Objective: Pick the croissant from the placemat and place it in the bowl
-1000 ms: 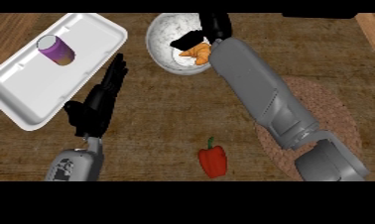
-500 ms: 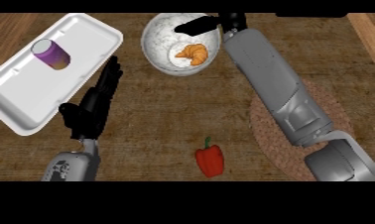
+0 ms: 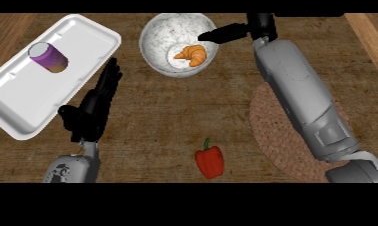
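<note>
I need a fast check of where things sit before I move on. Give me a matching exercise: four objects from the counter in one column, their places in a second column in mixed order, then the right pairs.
Column one:
1. croissant
2. purple cup
3. red bell pepper
4. right hand

Column two:
A. lying on the white tray
B. at the right rim of the bowl, open, holding nothing
C. inside the bowl
D. on the bare wooden counter, left of the round placemat

Pairs: 1-C, 2-A, 3-D, 4-B
</note>
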Robot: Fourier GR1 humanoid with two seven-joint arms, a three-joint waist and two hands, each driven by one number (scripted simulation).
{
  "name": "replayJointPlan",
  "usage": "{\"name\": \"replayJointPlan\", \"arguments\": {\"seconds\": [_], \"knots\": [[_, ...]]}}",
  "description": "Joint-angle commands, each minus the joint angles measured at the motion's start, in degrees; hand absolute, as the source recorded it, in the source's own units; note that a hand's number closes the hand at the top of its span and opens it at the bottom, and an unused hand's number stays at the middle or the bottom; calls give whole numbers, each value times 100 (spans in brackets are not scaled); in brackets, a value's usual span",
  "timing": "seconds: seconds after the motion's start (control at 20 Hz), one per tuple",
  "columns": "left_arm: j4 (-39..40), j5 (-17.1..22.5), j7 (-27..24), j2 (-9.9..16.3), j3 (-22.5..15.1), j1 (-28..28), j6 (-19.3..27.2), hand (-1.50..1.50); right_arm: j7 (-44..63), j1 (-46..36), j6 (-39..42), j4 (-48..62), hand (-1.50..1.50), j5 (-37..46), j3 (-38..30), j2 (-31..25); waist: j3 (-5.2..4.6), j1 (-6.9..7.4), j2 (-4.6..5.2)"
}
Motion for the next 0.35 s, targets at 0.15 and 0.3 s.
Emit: {"name": "replayJointPlan", "arguments": {"seconds": [0.15, 0.3], "knots": [[146, 182, 122, 190, 314, -377, -180, 0, 98, 823, 865, -905, -150, -39, -35, -467, -1, 1, 7], [-100, -43, -119, 4, -21, 251, -118, 0, 187, 967, 573, -1149, -150, 194, 19, -132, -1, 42, 10]]}}
